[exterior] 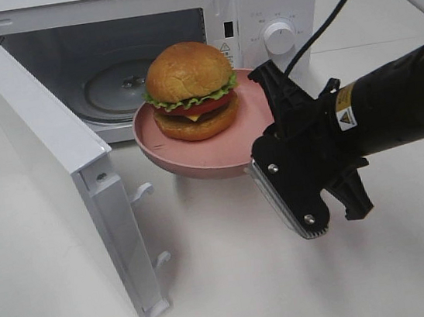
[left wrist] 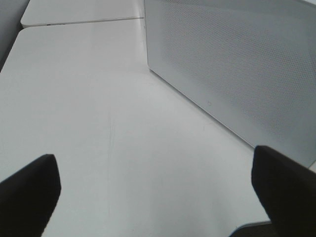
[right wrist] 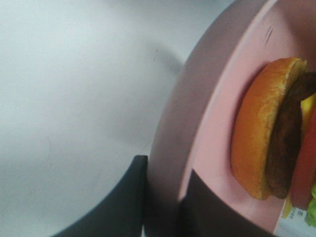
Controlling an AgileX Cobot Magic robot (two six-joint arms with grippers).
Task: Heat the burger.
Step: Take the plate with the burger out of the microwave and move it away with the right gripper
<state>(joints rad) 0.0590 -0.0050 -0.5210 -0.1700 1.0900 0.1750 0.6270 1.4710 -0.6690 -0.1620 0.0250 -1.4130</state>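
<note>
Surface: white tabletop (exterior: 236,280), bare in the foreground.
Right gripper (exterior: 271,131): clenched on the near rim of the plate, one jaw under and one over it, as the right wrist view shows.
Plate (exterior: 210,147): pink, carried clear of the tabletop, close to level, just in front of the microwave mouth.
Burger (exterior: 191,91): sits upright at mid-plate, bun on top, not yet inside.
Door (exterior: 56,163): swung fully open toward the camera, left of the plate.
Microwave (exterior: 271,10): cavity open, glass turntable (exterior: 121,88) unloaded.
Left gripper (left wrist: 155,190): released, jaws wide, nothing between them, beside the open door's perforated outer face.
Risk: a one-sided rim grip could let the plate tip, so the burger slides off.
Risk: the plate's far edge could catch the cavity sill or the door on entry.
</note>
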